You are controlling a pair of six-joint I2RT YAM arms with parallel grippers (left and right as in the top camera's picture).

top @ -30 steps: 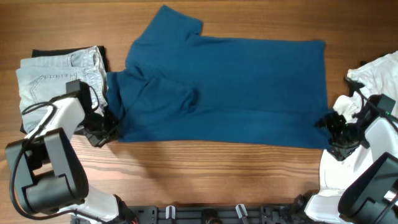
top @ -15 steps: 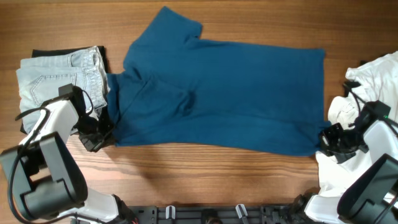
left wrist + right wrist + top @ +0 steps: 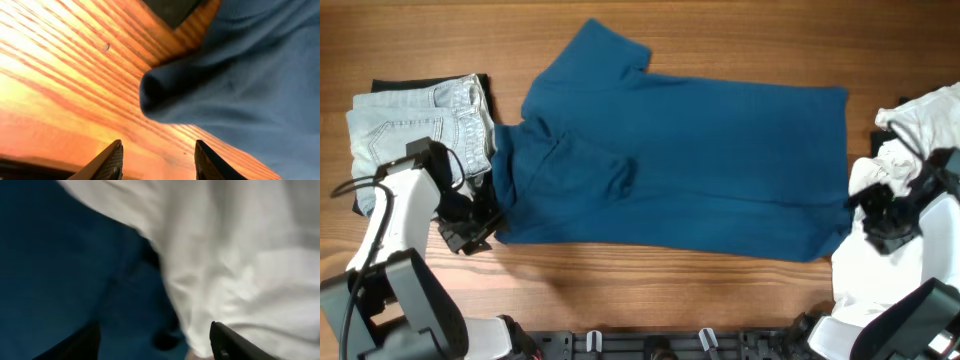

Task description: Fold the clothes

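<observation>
Wooden table, rumpled blue polo shirt; left end effector, right end effector seemingly spread

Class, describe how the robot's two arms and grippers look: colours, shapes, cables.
The left arm and right arm have white rounded shells and black cylindrical joints. A thin black cable loops beside the left arm. The left gripper and right gripper are black, with dark tapered fingers.
</observation>
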